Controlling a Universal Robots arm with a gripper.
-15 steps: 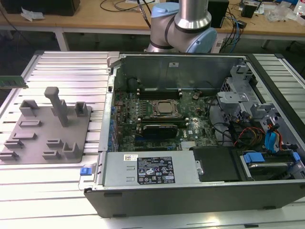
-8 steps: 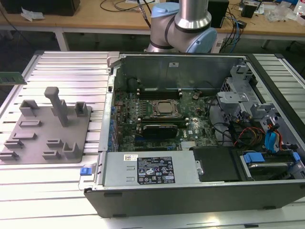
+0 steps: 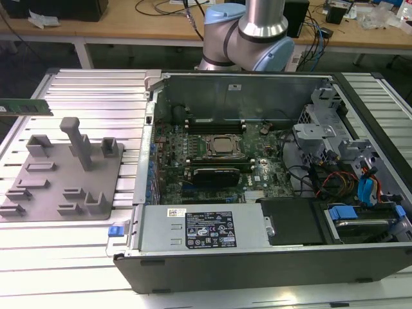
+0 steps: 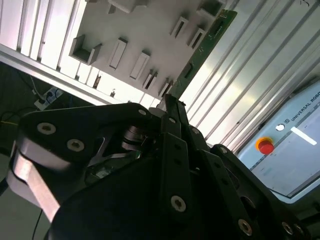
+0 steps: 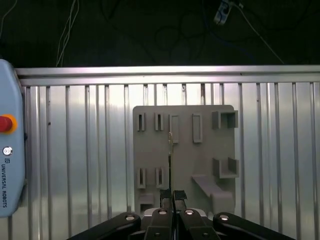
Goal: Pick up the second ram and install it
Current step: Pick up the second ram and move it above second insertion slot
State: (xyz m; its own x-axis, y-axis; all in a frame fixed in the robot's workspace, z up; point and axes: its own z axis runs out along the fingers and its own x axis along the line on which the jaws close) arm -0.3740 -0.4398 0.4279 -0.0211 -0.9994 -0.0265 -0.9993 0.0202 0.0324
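The second ram (image 3: 26, 107), a thin dark-green stick, hangs in the air at the exterior view's far left, above the ribbed table and beyond the grey fixture plate (image 3: 64, 174). In the first wrist view my gripper (image 5: 172, 196) is shut on it, and the ram (image 5: 170, 160) shows edge-on as a thin line over the fixture plate (image 5: 200, 150). In the second wrist view the ram (image 4: 200, 57) sticks out from my gripper (image 4: 170, 102) towards the plate (image 4: 130, 30). The open computer case (image 3: 154, 96) holds the motherboard with its memory slots (image 3: 215, 122) behind the CPU socket (image 3: 222, 147).
A black expansion card (image 3: 215, 175) sits in front of the socket. The power supply (image 3: 206, 228), drive cage (image 3: 322, 129) and cables (image 3: 335, 183) fill the case's front and right. The arm's base (image 3: 251, 29) stands behind the case. A teach pendant (image 5: 10, 160) lies beside the ribbed table.
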